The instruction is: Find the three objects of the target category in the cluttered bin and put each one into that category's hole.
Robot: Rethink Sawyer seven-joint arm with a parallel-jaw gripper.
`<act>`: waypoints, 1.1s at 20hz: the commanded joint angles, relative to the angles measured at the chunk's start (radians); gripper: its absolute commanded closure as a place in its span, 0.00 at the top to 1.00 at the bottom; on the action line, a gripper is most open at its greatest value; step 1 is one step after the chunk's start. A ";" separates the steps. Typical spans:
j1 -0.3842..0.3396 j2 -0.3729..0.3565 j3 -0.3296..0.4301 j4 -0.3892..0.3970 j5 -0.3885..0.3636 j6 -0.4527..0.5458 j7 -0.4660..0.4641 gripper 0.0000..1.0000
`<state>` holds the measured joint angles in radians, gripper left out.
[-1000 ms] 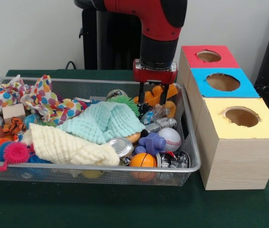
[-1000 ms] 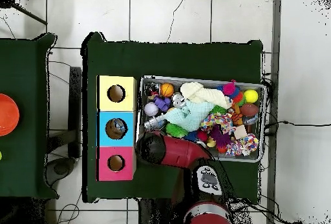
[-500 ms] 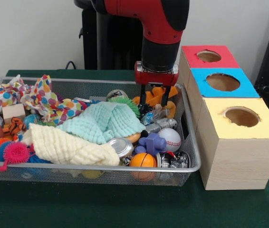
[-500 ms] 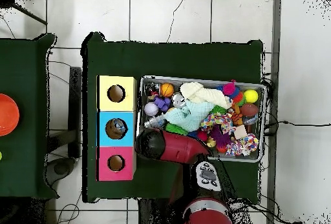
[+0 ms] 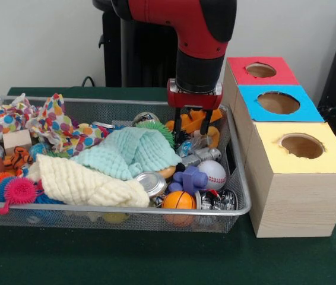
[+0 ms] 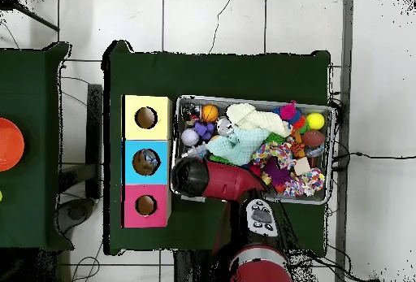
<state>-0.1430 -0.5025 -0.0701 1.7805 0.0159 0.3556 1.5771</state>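
jaws (image 5: 192, 123) open | over orange toy (image 5: 195, 121) | in bin (image 5: 243, 205)

Low, close front view across the bin (image 5: 239, 208); high overhead view straight down; both on bin and boxes (image 6: 146, 161).

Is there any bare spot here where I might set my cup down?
The bin is packed edge to edge, with the gripper down among the toys. Bare green cloth lies in front of the bin and the boxes, and behind the bin.
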 commanded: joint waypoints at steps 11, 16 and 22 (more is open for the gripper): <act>0.039 0.151 0.092 -0.192 0.004 -0.049 0.117 1.00; 0.040 0.158 0.096 -0.191 0.011 -0.059 0.127 1.00; 0.040 0.153 0.096 -0.186 0.011 -0.057 0.128 1.00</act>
<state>-0.1204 -0.4304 -0.0974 1.6999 0.0155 0.3566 1.5769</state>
